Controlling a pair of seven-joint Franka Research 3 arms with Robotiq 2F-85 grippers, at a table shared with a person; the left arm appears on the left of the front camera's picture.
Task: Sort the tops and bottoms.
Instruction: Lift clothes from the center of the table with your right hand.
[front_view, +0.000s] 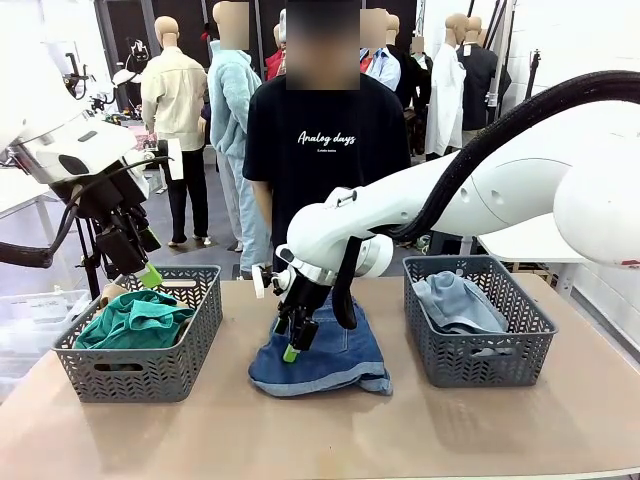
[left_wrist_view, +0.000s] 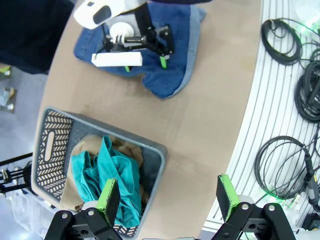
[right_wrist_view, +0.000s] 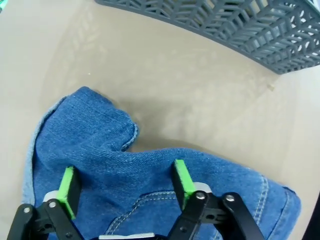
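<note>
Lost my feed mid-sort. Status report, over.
Right gripper down on denim shorts, jaws apart, nothing gripped. Left gripper open above left basket holding teal top. Nothing in the way.

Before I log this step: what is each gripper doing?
Left gripper: open, empty, above the left basket.
Right gripper: open, down on the denim shorts.

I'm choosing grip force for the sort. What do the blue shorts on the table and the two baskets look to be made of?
The blue shorts look like denim: mid-blue woven cloth, matte, with pale contrast stitching and a lighter hem. They lie limp and creased, so probably soft cotton. The left basket and the right basket look like moulded grey plastic, with an openwork herringbone wall and a slightly glossy rim, so likely rigid.
</note>
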